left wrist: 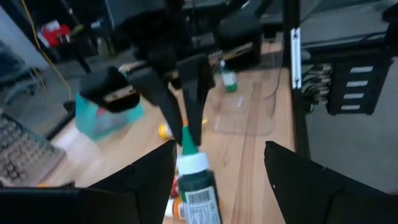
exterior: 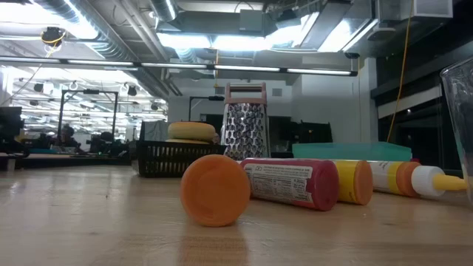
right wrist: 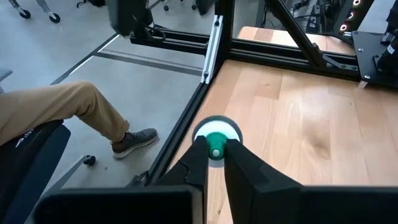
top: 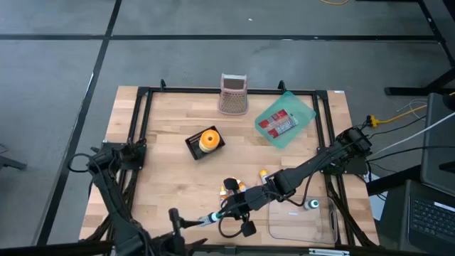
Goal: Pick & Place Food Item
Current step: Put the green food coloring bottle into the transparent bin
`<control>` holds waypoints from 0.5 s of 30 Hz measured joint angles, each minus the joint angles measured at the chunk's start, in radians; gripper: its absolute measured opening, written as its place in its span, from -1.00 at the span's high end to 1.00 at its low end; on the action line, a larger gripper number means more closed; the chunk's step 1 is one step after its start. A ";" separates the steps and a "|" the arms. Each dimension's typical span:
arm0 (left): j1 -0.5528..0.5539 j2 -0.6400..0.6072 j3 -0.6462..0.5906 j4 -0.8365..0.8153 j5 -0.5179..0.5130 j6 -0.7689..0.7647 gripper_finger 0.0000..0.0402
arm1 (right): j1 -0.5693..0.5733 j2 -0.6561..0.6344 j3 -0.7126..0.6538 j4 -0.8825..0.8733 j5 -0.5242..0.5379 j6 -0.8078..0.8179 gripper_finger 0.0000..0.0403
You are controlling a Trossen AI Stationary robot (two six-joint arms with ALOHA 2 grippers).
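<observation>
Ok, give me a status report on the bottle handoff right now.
Right gripper shut on the green-tipped bottle by its nozzle. Left gripper open around the bottle body, near the table's front edge. Nothing blocking.

— What lies around the table?
— Grey floor [top: 213,57] crossed by dark lines, upper frame.
— And behind?
— Ceiling strip lights [exterior: 222,41] and ducts, upper frame; a seated person's leg [right wrist: 68,112] at left.
</observation>
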 joint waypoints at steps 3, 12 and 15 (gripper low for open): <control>-0.018 0.000 0.000 0.030 -0.022 0.041 -0.16 | 0.000 0.000 0.007 -0.014 0.000 0.000 0.85; -0.012 0.000 -0.001 0.024 -0.007 0.035 -0.12 | 0.000 0.000 0.021 -0.025 -0.008 0.003 1.00; -0.012 -0.001 -0.018 -0.002 0.010 -0.016 -0.12 | 0.000 0.000 0.021 -0.028 0.002 0.010 0.99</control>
